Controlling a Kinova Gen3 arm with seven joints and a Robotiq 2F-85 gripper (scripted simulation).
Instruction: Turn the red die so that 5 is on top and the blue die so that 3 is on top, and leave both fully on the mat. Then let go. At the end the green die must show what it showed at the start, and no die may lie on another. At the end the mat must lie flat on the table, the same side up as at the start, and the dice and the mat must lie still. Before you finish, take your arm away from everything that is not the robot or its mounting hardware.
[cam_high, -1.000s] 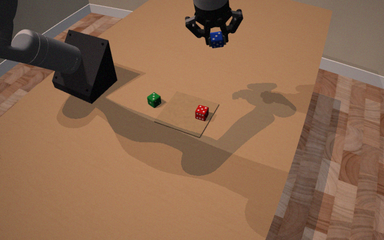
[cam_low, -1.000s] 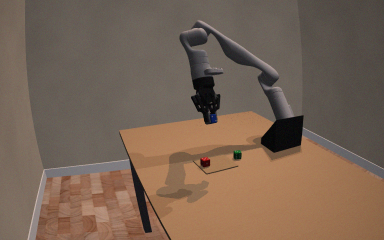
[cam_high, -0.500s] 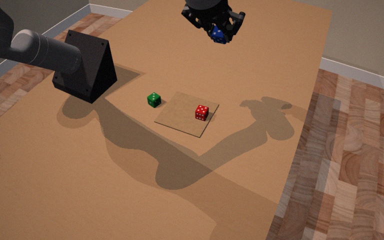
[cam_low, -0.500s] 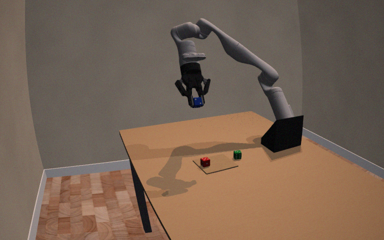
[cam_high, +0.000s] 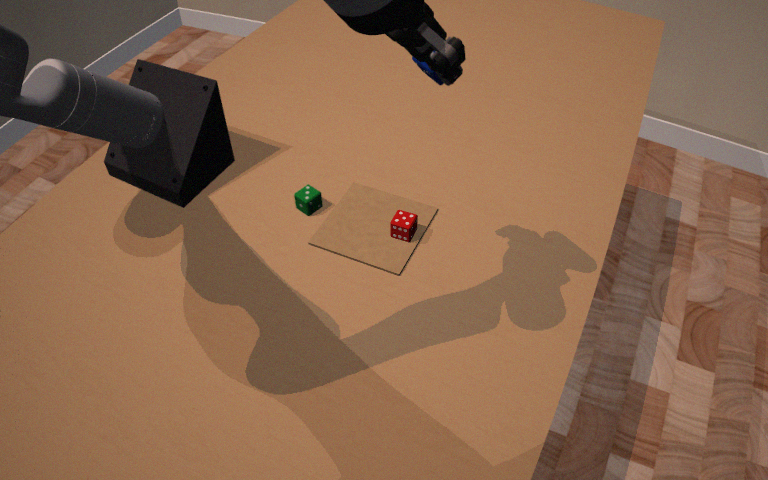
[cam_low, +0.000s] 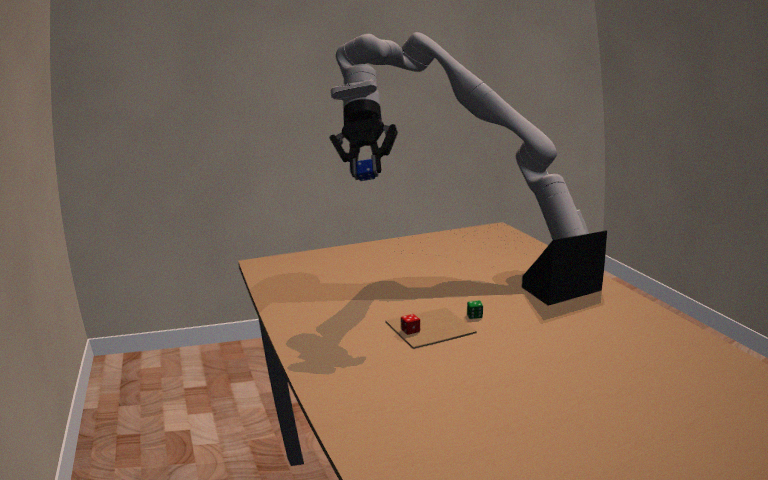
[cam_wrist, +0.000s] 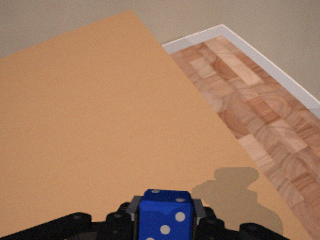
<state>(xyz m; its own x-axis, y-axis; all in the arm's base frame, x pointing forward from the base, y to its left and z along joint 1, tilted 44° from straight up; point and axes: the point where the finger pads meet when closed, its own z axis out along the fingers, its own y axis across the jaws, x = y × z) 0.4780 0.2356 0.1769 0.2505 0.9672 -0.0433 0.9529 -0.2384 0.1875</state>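
My gripper is shut on the blue die and holds it high above the table, far from the mat. In the wrist view the blue die sits between the fingers with a three-pip face toward the camera. In the top view the gripper is at the top edge, with the blue die partly hidden by the fingers. The red die lies on the tan mat near its right side, five pips on top. The green die lies on the table just left of the mat, three pips on top.
The black arm base stands at the left of the table. The table's right edge drops to the wooden floor. The arm arches high over the table.
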